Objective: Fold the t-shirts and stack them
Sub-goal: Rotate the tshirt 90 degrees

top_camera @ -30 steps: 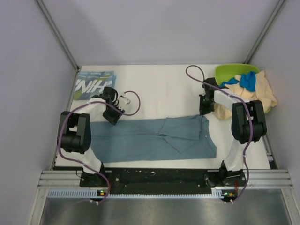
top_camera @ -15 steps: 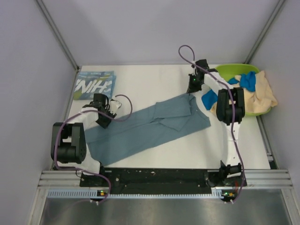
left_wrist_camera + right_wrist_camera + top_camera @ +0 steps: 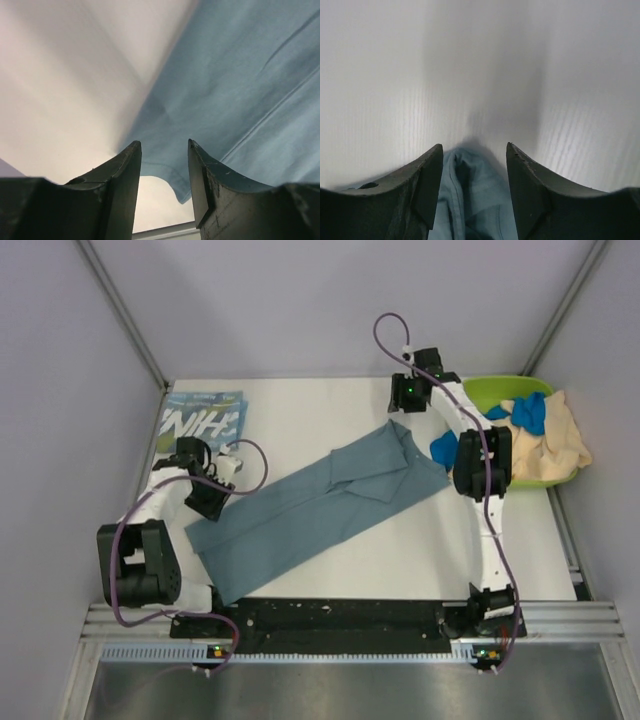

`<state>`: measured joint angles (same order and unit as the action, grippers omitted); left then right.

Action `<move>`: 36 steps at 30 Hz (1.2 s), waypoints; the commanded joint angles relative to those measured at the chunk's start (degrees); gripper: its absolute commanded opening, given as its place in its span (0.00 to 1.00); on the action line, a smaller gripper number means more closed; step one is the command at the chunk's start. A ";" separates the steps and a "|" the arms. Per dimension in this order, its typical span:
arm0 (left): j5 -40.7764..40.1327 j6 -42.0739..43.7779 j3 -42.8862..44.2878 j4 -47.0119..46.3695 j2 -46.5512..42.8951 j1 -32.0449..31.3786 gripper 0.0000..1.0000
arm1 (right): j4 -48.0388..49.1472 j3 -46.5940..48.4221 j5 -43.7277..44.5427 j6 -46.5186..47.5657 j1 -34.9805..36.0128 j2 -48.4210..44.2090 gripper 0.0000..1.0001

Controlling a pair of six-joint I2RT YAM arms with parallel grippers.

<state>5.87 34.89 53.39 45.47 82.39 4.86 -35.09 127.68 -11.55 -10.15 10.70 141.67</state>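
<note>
A slate-blue t-shirt (image 3: pixel 310 505) lies flattened on the white table, running on a slant from near left to far right. My left gripper (image 3: pixel 205 502) hovers at its left end. In the left wrist view that gripper (image 3: pixel 164 142) is open, and a hemmed corner of the blue cloth (image 3: pixel 200 185) shows in the gap, not pinched. My right gripper (image 3: pixel 402 418) is over the shirt's far right tip. It is open too (image 3: pixel 474 146), with a bunched fold of the cloth (image 3: pixel 470 200) lying loose between the fingers. A folded teal t-shirt with white letters (image 3: pixel 200 421) sits at the far left.
A lime-green tub (image 3: pixel 495 392) stands at the far right corner, with a bright blue shirt (image 3: pixel 530 412) and a cream-beige shirt (image 3: pixel 562 445) spilling out of it. Grey walls close in the table on three sides. A black rail (image 3: pixel 340 618) runs along the near edge.
The right gripper pulled the shirt's right end away toward the far side, then opened. The left gripper shifted left, and the shirt swung from level to a slant.
</note>
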 commanded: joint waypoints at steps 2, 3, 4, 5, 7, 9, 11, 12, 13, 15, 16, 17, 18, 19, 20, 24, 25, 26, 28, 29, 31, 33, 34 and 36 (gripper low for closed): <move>-3.40 -0.53 2.68 -3.80 3.38 0.94 0.47 | 1.43 -11.35 8.99 3.04 -0.15 -19.73 0.54; -3.32 -0.88 3.38 -4.94 4.35 1.02 0.46 | 1.34 -16.18 10.74 1.90 -0.15 -23.42 0.54; -2.71 -1.14 4.17 -5.83 5.23 1.03 0.46 | 1.25 -20.50 11.28 0.67 -0.15 -26.24 0.54; -1.23 -1.49 5.23 -6.18 6.19 1.03 0.45 | 1.25 -25.85 14.42 -0.47 -0.15 -30.70 0.54; 1.85 -1.94 7.25 -5.49 8.30 1.03 0.44 | 1.25 -35.34 15.94 -2.23 -0.07 -36.35 0.52; 4.32 -1.06 7.96 -4.61 9.45 1.03 0.44 | 1.25 -43.53 17.43 -2.85 -0.06 -40.48 0.52; 6.34 0.43 7.53 -3.64 9.72 1.02 0.44 | 1.25 -51.00 20.24 -3.38 -0.24 -43.91 0.52; 7.04 1.48 6.74 -3.38 9.63 1.03 0.44 | 1.34 -54.34 20.86 -3.90 -0.50 -45.24 0.52; 7.66 2.80 6.12 -2.94 9.63 1.03 0.44 | 1.52 -56.90 20.78 -4.69 -0.76 -46.21 0.52; 8.28 3.69 4.11 -2.49 9.72 1.03 0.45 | 3.09 -61.13 19.20 -6.28 -1.12 -47.79 0.52; 8.11 4.04 3.31 -2.76 9.81 1.03 0.45 | 4.58 -63.06 18.41 -7.41 -1.12 -48.06 0.52; 7.93 4.04 2.17 -3.28 9.89 1.03 0.45 | 5.72 -63.95 17.97 -7.86 -1.03 -47.89 0.52; 7.67 3.95 1.03 -4.16 9.98 1.03 0.45 | 6.34 -64.22 17.71 -8.47 -1.03 -46.84 0.52; 7.41 3.95 0.15 -4.95 10.16 1.03 0.43 | 6.79 -64.05 17.70 -8.57 -1.12 -45.61 0.52; 6.79 3.34 -1.08 -6.26 10.25 0.94 0.40 | 7.14 -63.96 18.14 -8.39 -1.12 -44.21 0.52; 6.17 3.51 -5.12 -7.68 8.76 0.94 0.11 | 6.44 -63.34 18.76 -7.26 -1.65 -38.93 0.39; 6.09 4.04 -6.35 -7.85 7.80 0.94 0.02 | 6.53 -63.17 18.24 -6.99 -1.73 -37.88 0.31; 6.08 4.48 -7.50 -8.03 7.00 0.94 0.00 | 6.44 -62.73 17.27 -6.81 -1.73 -37.08 0.24; 5.73 5.18 -9.52 -7.68 5.60 0.94 0.00 | 6.26 -60.19 14.38 -6.72 -1.73 -34.89 0.14; 5.65 5.36 -10.05 -7.33 5.33 0.94 0.00 | 6.00 -58.61 12.80 -6.81 -1.73 -33.66 0.09; 5.64 5.79 -11.45 -6.63 4.54 0.94 0.00 | 5.83 -54.75 9.90 -7.34 -1.73 -31.11 0.03; 6.87 6.67 -12.42 -5.49 3.66 0.94 0.00 | 5.74 -49.57 8.13 -7.95 -1.82 -28.13 0.00; 8.79 7.29 -12.60 -4.61 3.22 0.85 0.00 | 5.39 -46.06 7.78 -8.13 -1.73 -26.11 0.00; 12.39 7.73 -12.17 -2.68 2.25 0.41 0.00 | 3.63 -37.81 7.16 -8.13 -1.73 -20.75 0.00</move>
<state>12.67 40.73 44.69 33.78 84.14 5.58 -33.34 78.00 -0.84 -17.19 9.13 112.36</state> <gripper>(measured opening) 0.010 0.011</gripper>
